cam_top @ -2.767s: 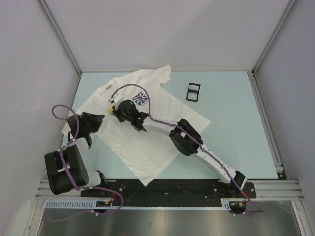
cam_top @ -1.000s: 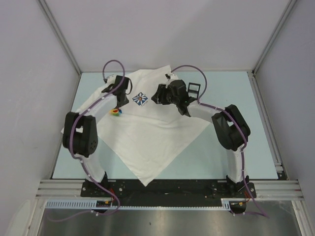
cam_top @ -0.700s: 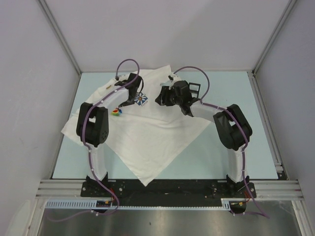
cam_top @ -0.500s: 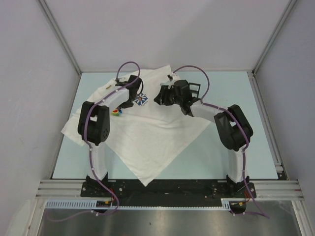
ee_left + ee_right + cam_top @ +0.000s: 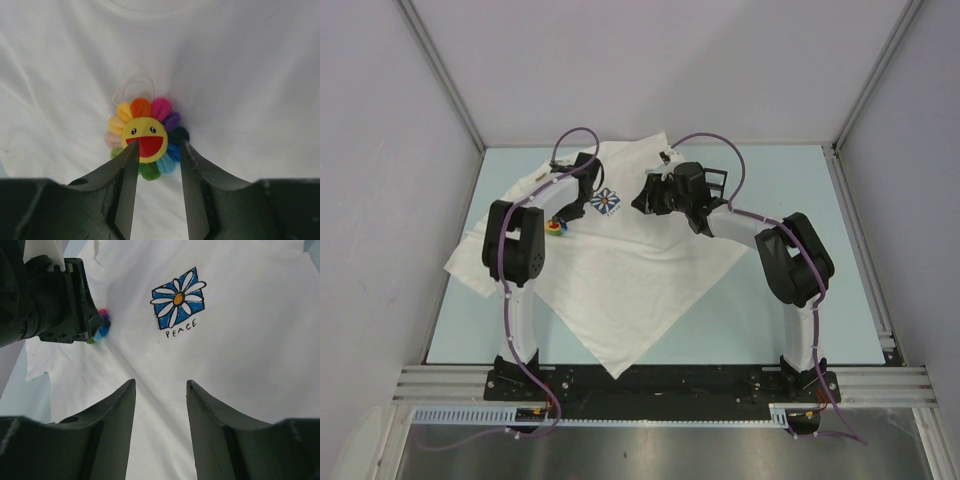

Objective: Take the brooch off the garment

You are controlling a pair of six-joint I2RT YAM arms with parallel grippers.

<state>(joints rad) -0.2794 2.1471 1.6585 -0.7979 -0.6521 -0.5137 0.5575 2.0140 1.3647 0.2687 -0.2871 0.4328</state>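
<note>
Both end effectors stood spread; the left end effector (image 5: 159, 150) straddled the rainbow flower brooch (image 5: 145, 142) lying on the white garment (image 5: 240, 75); the right end effector (image 5: 160, 385) hovered empty near the daisy emblem (image 5: 178, 299); closing might pinch cloth too, dragging the garment along.

L end effector (image 5: 158, 147) straddles brooch (image 5: 142, 134), near half of shirt (image 5: 620, 295) free

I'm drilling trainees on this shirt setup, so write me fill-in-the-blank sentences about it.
The word printed under the daisy emblem reads ____.
The brooch has its lower petals between the ____ arm's fingers.
The brooch's face is coloured ____.
The T-shirt is ____.
Missing words: PEACE; left; yellow; white.
</note>
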